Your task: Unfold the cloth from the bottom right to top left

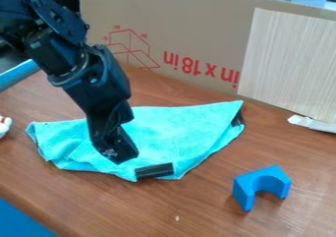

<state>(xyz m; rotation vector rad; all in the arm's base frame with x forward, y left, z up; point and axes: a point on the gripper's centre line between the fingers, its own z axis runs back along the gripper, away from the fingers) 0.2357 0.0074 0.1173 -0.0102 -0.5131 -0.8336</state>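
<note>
Tiny pale crumb [177,218] nearest, on brown wooden desk [210,204]. Turquoise fabric cloth [174,130] mid-desk, rumpled, seemingly part-folded; unfolding to top left remains, I judge. My black hand [119,151] over it; clenched or released, cannot tell.

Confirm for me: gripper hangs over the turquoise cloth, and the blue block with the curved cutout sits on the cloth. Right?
Not quite. The camera view shows the blue block on the wooden table, apart from the turquoise cloth. The gripper does hang over the cloth.
</note>
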